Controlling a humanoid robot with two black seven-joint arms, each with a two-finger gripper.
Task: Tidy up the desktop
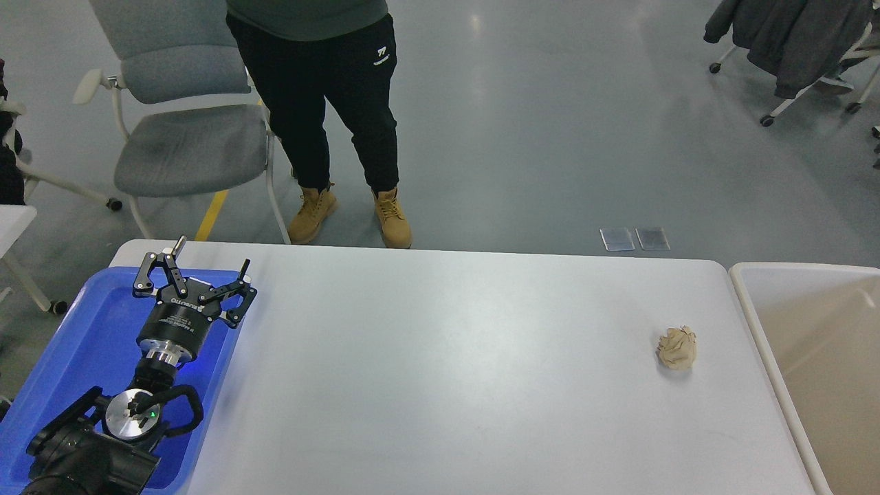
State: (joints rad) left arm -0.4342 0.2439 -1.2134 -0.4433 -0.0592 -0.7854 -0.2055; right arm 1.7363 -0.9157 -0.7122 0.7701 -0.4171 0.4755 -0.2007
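The desktop is a wide white-grey tabletop with rounded corners. A crumpled beige paper ball lies on it near the right side. My left gripper is open and empty, held over the far end of a blue tray at the left. The paper ball is far to the right of it. My right gripper is not in view.
A beige, white-rimmed bin stands against the table's right edge. A person in tan boots stands just beyond the far edge. A grey chair is at the far left.
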